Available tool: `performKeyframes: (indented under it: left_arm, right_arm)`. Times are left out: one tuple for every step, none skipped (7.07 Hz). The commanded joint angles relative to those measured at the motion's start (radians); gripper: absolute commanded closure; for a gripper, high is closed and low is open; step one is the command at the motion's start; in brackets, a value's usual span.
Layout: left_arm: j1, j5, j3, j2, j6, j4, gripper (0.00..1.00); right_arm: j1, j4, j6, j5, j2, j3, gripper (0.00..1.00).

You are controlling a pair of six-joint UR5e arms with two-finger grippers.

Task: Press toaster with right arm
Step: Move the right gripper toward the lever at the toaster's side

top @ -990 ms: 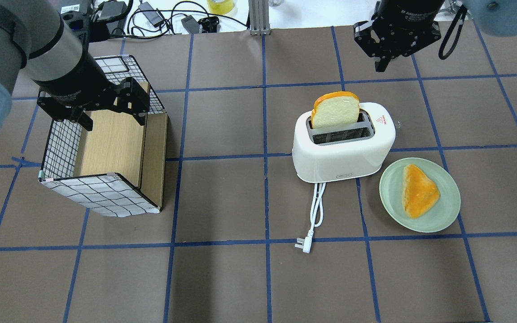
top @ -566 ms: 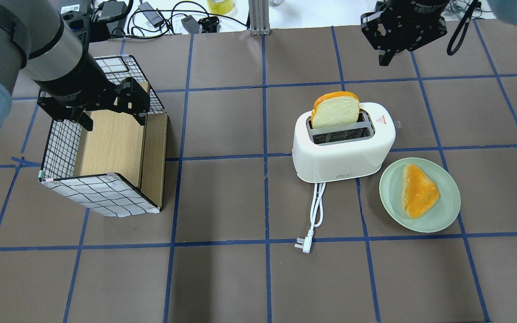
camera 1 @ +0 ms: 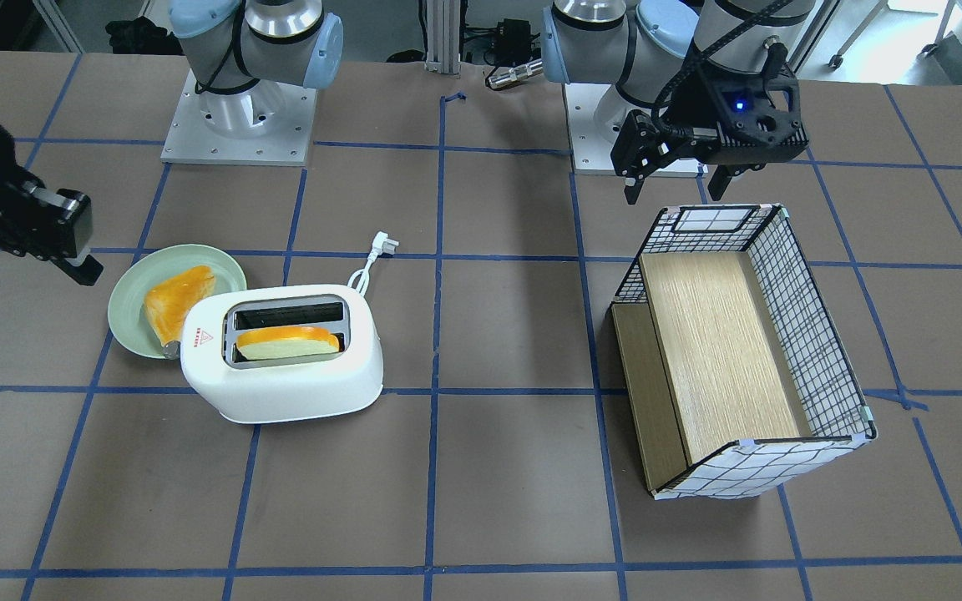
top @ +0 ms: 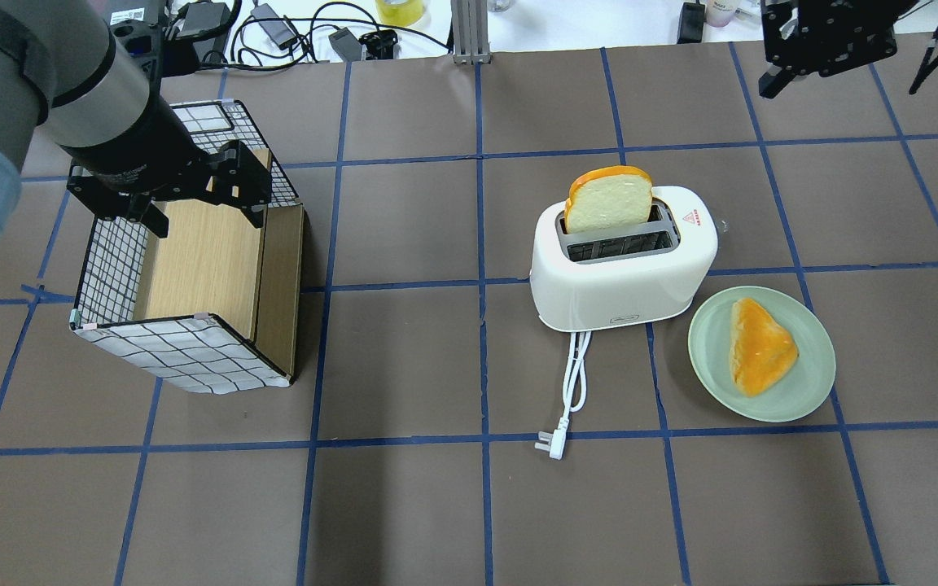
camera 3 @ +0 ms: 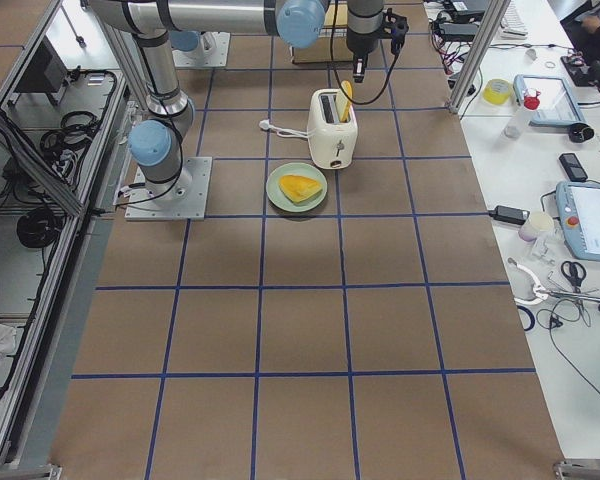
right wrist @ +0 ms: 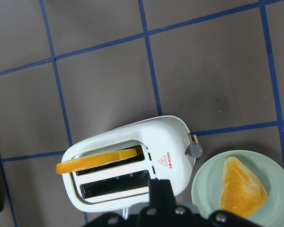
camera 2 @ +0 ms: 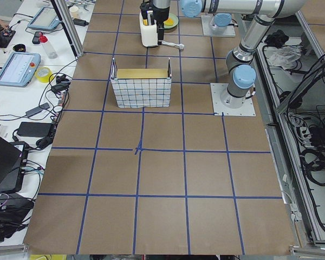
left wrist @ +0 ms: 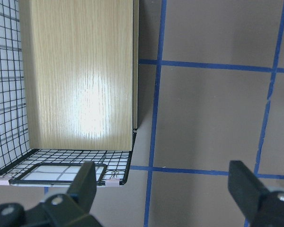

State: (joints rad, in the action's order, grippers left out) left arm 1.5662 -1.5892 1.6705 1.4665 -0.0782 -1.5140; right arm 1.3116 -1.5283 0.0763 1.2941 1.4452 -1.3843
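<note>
The white toaster (top: 624,260) stands right of the table's middle with a bread slice (top: 607,199) upright in its far slot. Its small grey knob (right wrist: 195,150) sticks out of the end next to the plate. It also shows in the front view (camera 1: 281,367). My right gripper (top: 766,86) is shut and empty, high up at the far right, well clear of the toaster. The right wrist view looks down on the toaster (right wrist: 132,165) from above. My left gripper (top: 204,213) is open and empty over the near end of the grid-patterned box (top: 184,350).
A green plate (top: 811,391) with a toasted bread piece (top: 762,346) lies right of the toaster. The white cord and plug (top: 571,391) trail toward the robot. Cables and devices lie beyond the far table edge.
My right gripper has moved right and farther from the toaster, toward the far right corner. The left arm, toaster and bread have not moved.
</note>
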Motion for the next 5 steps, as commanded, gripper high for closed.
performKeyframes:
  left_arm:
    - [0.000, 0.000, 0.000, 0.000, 0.000, 0.000, 0.00]
    - [0.000, 0.000, 0.000, 0.000, 0.000, 0.000, 0.00]
    - [0.000, 0.002, 0.000, 0.000, 0.000, 0.000, 0.00]
    - [0.000, 0.002, 0.000, 0.000, 0.000, 0.000, 0.00]
    - [0.000, 0.000, 0.000, 0.000, 0.000, 0.000, 0.00]
  right_arm:
    - [-0.106, 0.027, 0.126, -0.097, -0.055, -0.027, 1.00]
    - [-0.107, 0.014, 0.153, -0.110, -0.081, -0.050, 1.00]
    - [-0.107, -0.008, 0.198, -0.193, -0.095, -0.089, 1.00]
    - [-0.107, -0.059, 0.223, -0.203, -0.117, -0.134, 1.00]
    - [-0.107, -0.100, 0.229, -0.203, -0.127, -0.174, 1.00]
